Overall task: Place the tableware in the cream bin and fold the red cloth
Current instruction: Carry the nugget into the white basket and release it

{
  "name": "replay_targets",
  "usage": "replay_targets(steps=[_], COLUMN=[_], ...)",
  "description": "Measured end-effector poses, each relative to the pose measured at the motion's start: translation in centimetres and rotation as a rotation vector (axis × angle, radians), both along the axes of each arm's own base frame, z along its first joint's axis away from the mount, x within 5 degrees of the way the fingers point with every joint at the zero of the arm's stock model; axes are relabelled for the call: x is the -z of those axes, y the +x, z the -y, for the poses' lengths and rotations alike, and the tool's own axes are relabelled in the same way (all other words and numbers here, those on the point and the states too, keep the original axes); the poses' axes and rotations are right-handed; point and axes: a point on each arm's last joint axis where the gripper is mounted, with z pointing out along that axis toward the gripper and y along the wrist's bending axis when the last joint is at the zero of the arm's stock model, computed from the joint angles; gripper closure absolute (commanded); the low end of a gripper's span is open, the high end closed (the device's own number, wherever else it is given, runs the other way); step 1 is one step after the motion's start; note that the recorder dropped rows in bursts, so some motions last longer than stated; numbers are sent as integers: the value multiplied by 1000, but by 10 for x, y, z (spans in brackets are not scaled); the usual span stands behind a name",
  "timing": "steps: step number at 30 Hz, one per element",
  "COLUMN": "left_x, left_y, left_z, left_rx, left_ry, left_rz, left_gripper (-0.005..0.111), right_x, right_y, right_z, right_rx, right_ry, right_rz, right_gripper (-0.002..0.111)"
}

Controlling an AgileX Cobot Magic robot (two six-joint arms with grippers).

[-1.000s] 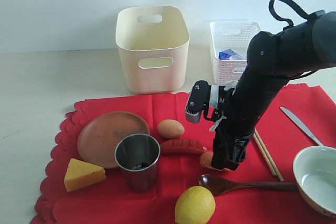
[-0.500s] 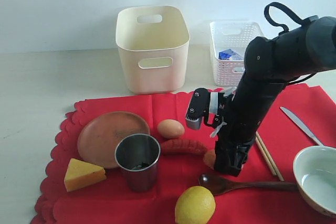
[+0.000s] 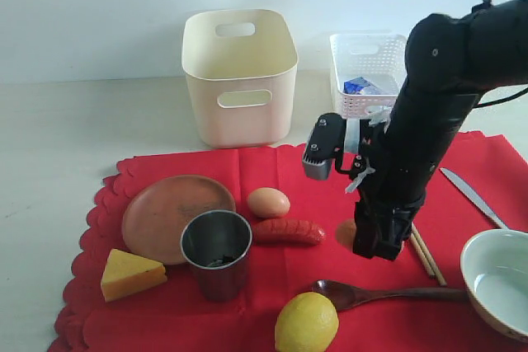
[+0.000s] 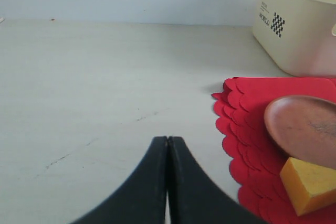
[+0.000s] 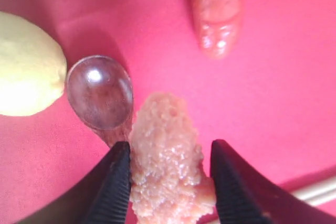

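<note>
The red cloth (image 3: 272,171) carries a brown plate (image 3: 169,212), a steel cup (image 3: 216,253), a wooden spoon (image 3: 371,293), chopsticks (image 3: 422,251), a knife (image 3: 472,195) and a bowl (image 3: 499,282). The cream bin (image 3: 239,76) stands behind the cloth. My right gripper (image 3: 371,245) points down over the cloth, shut on a crumbed orange food piece (image 5: 165,166), lifted just above the spoon's bowl (image 5: 98,92). In the left wrist view my left gripper (image 4: 168,139) is shut and empty over bare table, left of the cloth (image 4: 247,129) and plate (image 4: 304,127).
An egg (image 3: 268,202), a sausage (image 3: 287,231), a lemon (image 3: 306,323) and a cheese wedge (image 3: 130,274) also lie on the cloth. A white lattice basket (image 3: 367,72) with a milk carton (image 3: 363,86) stands right of the cream bin.
My right gripper closed on the orange food piece and has lifted it up and to the right, away from the sausage's end. The left gripper has not moved.
</note>
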Motion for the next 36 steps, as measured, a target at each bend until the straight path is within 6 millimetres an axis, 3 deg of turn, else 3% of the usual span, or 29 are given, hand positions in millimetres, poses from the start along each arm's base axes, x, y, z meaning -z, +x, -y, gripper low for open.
replay_targets(steps=[4,8,11,16,20,27,36], left_x=[0,0,0,0,0,0,0], left_y=[0,0,0,0,0,0,0], left_z=[0,0,0,0,0,0,0], left_rx=[0,0,0,0,0,0,0], left_ry=[0,0,0,0,0,0,0], left_rz=[0,0,0,0,0,0,0], left_gripper=[107,107,107,107,107,107,107], right_x=[-30,-48,-64,-100,-109,-87,-31], right_y=[-2,2,16,57,102,162,229], right_z=[2,1,0,9,25,44,76], right_rx=[20,69,170,386,569,732,889], right_ry=[50,98,146,249,297,319,335], right_rz=[126,239,345,489,521,526,562], right_gripper=[108,108,108,108,108,108,108])
